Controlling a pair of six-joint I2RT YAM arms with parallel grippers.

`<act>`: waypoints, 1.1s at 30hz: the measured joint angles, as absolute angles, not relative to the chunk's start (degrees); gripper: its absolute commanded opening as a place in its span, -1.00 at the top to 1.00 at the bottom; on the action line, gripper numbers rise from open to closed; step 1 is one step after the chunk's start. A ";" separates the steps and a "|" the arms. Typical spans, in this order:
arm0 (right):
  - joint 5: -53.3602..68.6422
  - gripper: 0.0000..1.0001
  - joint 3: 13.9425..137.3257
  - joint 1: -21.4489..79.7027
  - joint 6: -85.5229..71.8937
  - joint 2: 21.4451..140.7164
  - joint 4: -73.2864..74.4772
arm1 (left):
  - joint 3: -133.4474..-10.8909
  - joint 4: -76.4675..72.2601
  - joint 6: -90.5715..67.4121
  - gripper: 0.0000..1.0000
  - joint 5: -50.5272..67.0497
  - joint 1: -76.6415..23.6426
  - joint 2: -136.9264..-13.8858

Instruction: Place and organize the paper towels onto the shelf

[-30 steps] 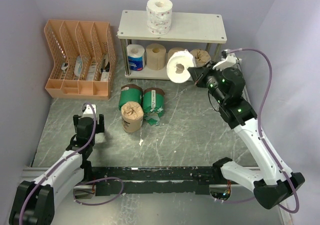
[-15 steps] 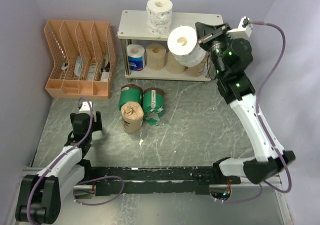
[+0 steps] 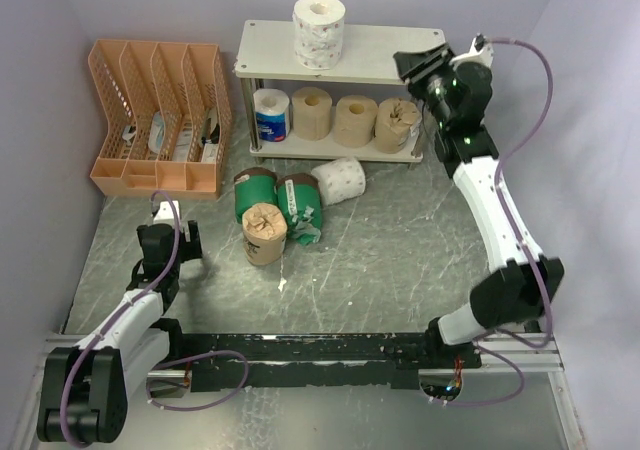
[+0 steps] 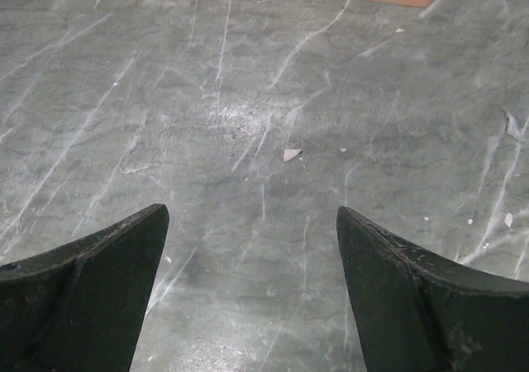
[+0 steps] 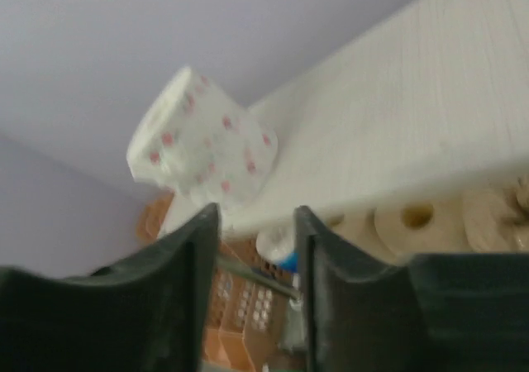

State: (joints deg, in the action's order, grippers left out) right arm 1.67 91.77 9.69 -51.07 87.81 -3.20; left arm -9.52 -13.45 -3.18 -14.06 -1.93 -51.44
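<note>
With right tool (image 3: 410, 65) slightly parted and empty by shelf (image 3: 375, 55) top, could knock patterned roll (image 3: 319, 30) off if swung toward it.

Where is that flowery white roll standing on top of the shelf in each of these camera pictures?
Top external: the patterned roll stands upright on the shelf's top board, toward its left end.
Left wrist: not in it; this view shows mostly the tabletop.
Right wrist: upper left of the picture, seen from low down and slanted in the frame.
Shared landmark: the top board under the roll, in both of those views.
</note>
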 measured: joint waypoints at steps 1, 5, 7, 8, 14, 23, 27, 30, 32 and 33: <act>2.09 -0.17 89.27 9.98 -49.65 85.69 -2.55 | -9.65 -13.45 -3.25 -0.88 -13.89 -1.91 -51.48; 1.41 -0.25 74.30 11.86 -41.21 71.46 -0.10 | -9.78 -13.47 -3.38 -0.88 -13.74 -1.91 -51.90; 1.13 -0.34 66.74 12.08 -39.16 65.14 -0.21 | -9.82 -13.47 -3.40 -0.88 -13.69 -1.91 -52.27; 1.15 -0.38 63.42 12.08 -38.44 63.16 -0.84 | -9.82 -13.45 -3.40 -0.88 -13.69 -1.91 -52.40; -0.75 -0.46 48.95 15.29 -32.51 69.28 -4.71 | -9.82 -13.47 -3.42 -0.88 -13.69 -1.91 -52.60; -4.93 -0.57 50.41 26.39 -19.86 82.78 -7.90 | -9.82 -13.45 -3.42 -0.88 -13.69 -1.91 -52.51; -8.88 -0.58 56.29 31.11 -14.72 85.80 -8.69 | -9.82 -13.47 -3.42 -0.88 -13.69 -1.91 -52.45; -12.67 -0.57 62.22 35.05 -10.70 89.89 -8.34 | -9.82 -13.47 -3.42 -0.88 -13.69 -1.91 -52.16; -14.50 -0.54 64.27 36.18 -8.99 92.14 -7.75 | -9.82 -13.47 -3.42 -0.89 -13.69 -1.91 -52.01; -15.18 -0.52 64.84 36.77 -8.47 93.06 -7.27 | -9.82 -13.47 -3.42 -0.88 -13.69 -1.93 -51.94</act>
State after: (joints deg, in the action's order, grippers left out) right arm -15.18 64.84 36.77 -8.47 93.06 -7.27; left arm -9.82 -13.47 -3.42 -13.69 -1.93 -51.94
